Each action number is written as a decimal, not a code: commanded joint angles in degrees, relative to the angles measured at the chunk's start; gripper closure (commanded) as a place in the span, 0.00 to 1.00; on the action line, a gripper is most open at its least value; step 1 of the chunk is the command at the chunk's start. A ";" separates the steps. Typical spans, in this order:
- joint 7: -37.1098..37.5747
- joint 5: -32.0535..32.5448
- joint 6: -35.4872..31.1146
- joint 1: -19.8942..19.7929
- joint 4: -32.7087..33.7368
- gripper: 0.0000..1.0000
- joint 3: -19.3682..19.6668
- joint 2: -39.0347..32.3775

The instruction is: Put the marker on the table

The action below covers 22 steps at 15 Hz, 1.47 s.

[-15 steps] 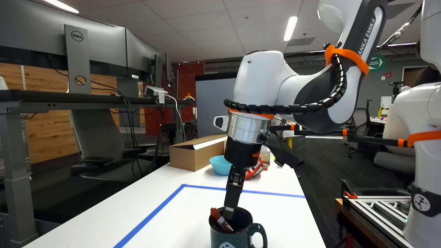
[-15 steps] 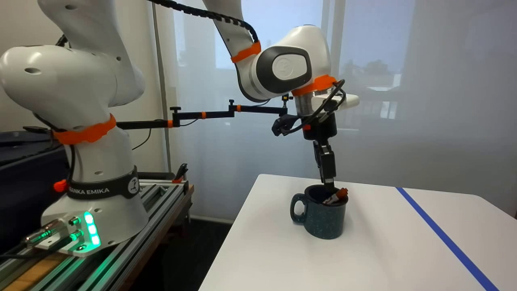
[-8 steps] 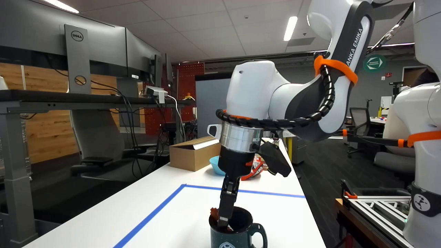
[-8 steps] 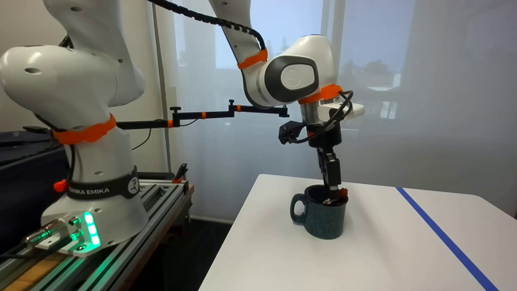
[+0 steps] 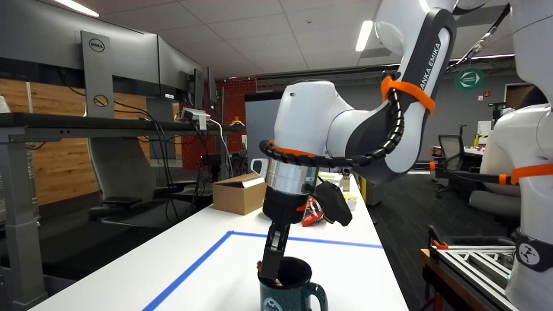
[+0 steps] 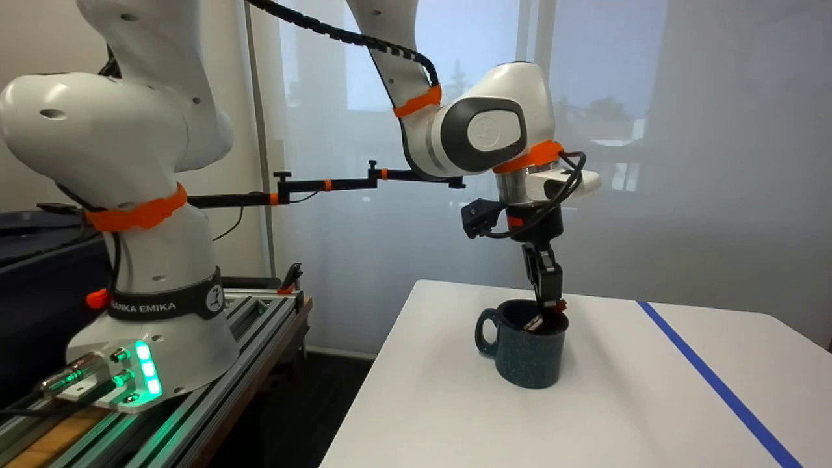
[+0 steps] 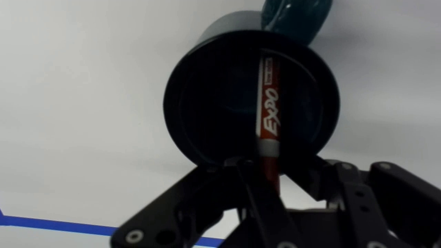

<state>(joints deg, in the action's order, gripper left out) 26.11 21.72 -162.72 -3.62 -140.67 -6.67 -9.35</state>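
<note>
Hand (image 6: pixel 549 303) at mug (image 6: pixel 530 361), grip unclear; marker (image 7: pixel 269 110) reads EXPO in wrist view only

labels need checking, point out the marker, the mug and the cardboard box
Marker (image 7: pixel 270 112): in the wrist view, on its barrel.
Mug (image 6: pixel 530 356): in an exterior view, on its outer wall.
Cardboard box (image 5: pixel 235 197): in an exterior view, on a side panel.

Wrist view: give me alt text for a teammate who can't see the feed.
A red Expo marker leans in a dark mug, its cap end between the jaws of the gripper; shadow hides whether they clamp it. The mug stands on a white table, handle toward the top, blue tape at lower left.
</note>
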 commanded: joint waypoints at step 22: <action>8.44 1.89 6.63 3.71 4.06 0.94 -2.54 12.76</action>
<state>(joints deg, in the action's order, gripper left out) 31.62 21.85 -158.67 -0.93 -139.34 -7.85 2.21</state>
